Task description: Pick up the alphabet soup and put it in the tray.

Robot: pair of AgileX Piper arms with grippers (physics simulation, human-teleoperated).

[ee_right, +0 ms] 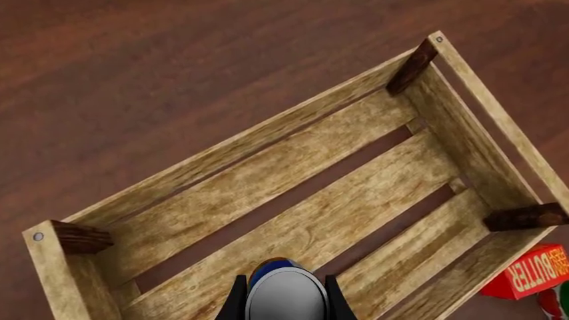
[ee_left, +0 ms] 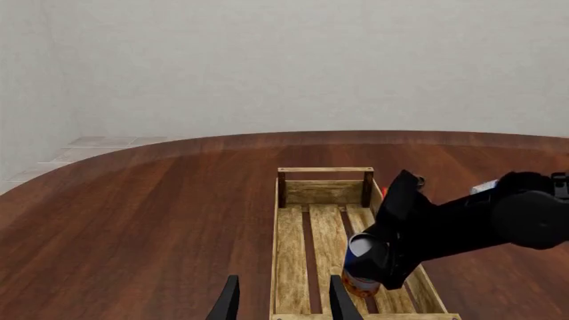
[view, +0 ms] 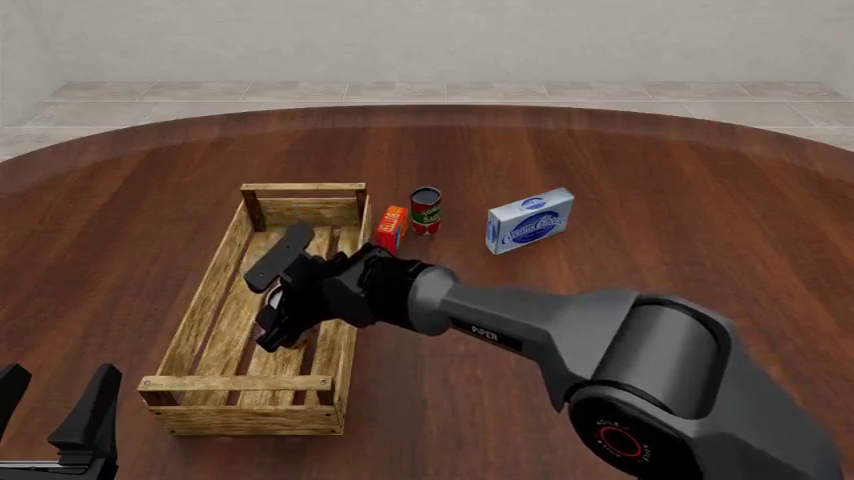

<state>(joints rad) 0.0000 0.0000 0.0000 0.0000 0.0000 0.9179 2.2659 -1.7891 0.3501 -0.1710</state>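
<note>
Dark polished wood table point(view: 694, 200) with a rounded far edge, pale tiled floor and plain wall behind it. The right gripper point(view: 278, 290) is over the long slatted pale-wood tray point(view: 200, 300), clenched on the soup can point(ee_left: 363, 261), a small cylinder with blue label, orange bottom band and grey top point(ee_right: 286, 299), held inside the tray just above its gapped planks. Left gripper point(ee_left: 282, 303) hangs released at the tray's near end; to the right of the tray stand an orange box point(view: 390, 227), a red-and-green can point(view: 426, 210) and a blue-and-white box point(view: 530, 221).
</note>
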